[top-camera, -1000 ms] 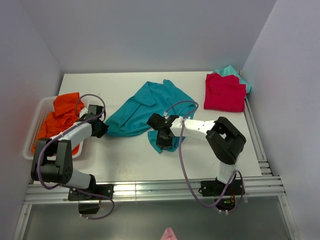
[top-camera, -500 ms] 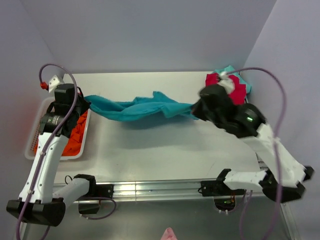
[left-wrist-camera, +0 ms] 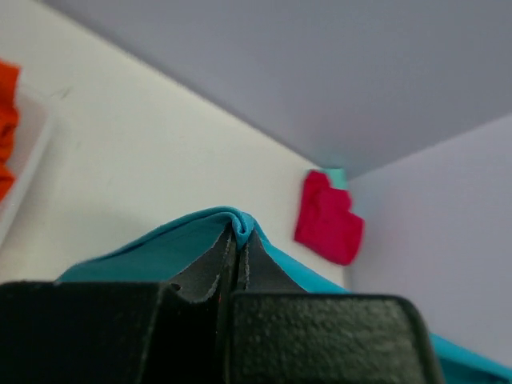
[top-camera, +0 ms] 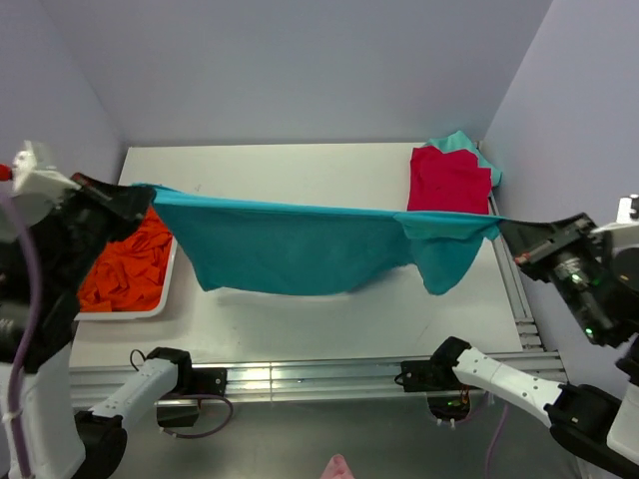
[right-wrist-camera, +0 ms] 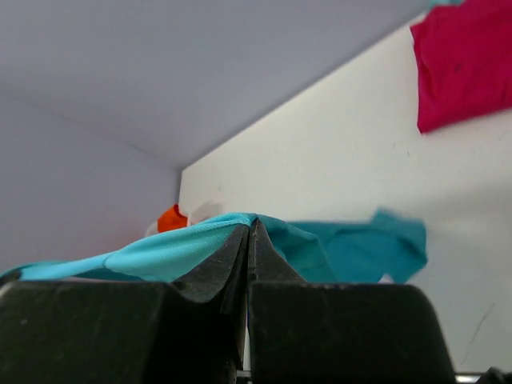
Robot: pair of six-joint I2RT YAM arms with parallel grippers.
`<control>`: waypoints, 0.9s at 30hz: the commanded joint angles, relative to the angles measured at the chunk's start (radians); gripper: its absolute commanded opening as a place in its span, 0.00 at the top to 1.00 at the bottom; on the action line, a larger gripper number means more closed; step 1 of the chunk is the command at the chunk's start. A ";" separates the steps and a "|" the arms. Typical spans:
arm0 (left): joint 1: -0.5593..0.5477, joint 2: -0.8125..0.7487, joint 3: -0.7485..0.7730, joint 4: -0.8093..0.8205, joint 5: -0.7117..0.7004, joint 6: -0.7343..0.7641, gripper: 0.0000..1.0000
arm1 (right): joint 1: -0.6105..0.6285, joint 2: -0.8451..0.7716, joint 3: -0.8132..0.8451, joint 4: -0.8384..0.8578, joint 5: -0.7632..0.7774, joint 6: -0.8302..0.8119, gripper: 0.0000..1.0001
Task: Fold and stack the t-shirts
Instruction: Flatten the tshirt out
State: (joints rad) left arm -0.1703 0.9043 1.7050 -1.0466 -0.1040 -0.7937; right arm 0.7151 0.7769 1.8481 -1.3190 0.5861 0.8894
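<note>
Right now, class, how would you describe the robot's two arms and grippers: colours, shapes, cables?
The left arm and right arm have white links and black joint housings, each trailed by a lilac cable. The left gripper and right gripper end in flat, matte black, grainy fingers.

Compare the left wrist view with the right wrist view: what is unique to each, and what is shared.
Left wrist only: the left gripper shut on a fold of the teal-blue t-shirt. Right wrist only: the right gripper shut on another fold, with cloth hanging beyond. Both: the red t-shirt, the orange t-shirt, the white table.
</note>
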 commanded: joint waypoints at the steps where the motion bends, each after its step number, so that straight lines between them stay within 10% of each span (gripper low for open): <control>1: 0.014 0.002 0.194 -0.064 0.064 0.102 1.00 | -0.013 -0.039 0.098 0.005 0.118 -0.188 1.00; 8: 0.014 0.107 0.495 -0.003 0.225 0.100 1.00 | -0.013 0.050 0.374 0.130 0.049 -0.386 1.00; 21: 0.037 0.358 0.108 0.322 0.024 0.047 1.00 | -0.087 0.402 0.139 0.394 -0.009 -0.504 1.00; 27: 0.110 0.733 0.447 0.378 0.093 0.062 1.00 | -0.299 0.689 0.288 0.491 -0.183 -0.498 1.00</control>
State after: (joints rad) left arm -0.0849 1.5585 1.9625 -0.7773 -0.0193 -0.7486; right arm 0.4950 1.3827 2.0163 -0.9302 0.4667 0.4099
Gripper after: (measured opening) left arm 0.025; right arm 0.007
